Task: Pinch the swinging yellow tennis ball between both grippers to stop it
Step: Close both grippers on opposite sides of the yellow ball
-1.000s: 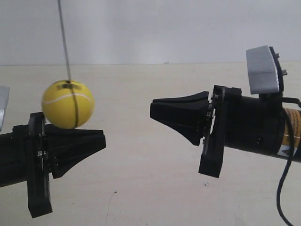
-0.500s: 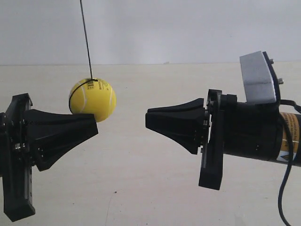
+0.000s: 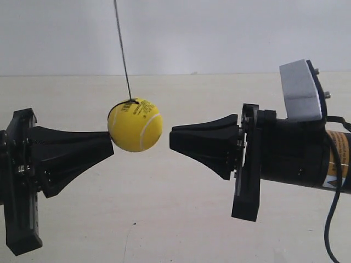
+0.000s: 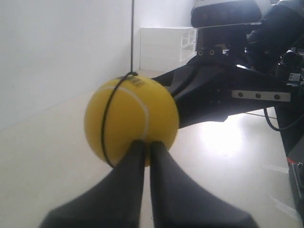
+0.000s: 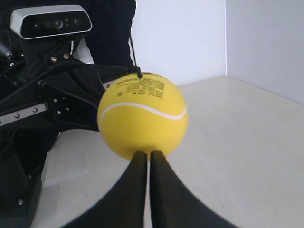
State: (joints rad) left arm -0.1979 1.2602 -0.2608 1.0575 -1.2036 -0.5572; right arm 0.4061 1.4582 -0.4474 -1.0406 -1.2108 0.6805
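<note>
The yellow tennis ball (image 3: 135,124) hangs on a thin black string (image 3: 122,49) in the gap between two black horn-shaped grippers that face each other. My left gripper (image 3: 111,143), at the exterior view's left, is shut, and its tip meets the ball's lower left side. My right gripper (image 3: 171,139) is shut too, with a narrow gap between its tip and the ball. In the left wrist view the ball (image 4: 131,119) sits right at the closed tips of the left gripper (image 4: 145,145). The right wrist view shows the ball (image 5: 142,121) just past the right gripper (image 5: 145,154), printed text facing up.
A grey block (image 3: 300,90) sits on top of the arm at the exterior view's right, and a black cable (image 3: 332,208) hangs off it. A pale floor (image 3: 164,219) lies below and a white wall (image 3: 219,33) behind. A white shelf unit (image 4: 166,45) stands far off.
The ball swung from above the left gripper rightward and down into the gap between the tips. The left gripper rose and levelled a second ago; both arms have held still since.
</note>
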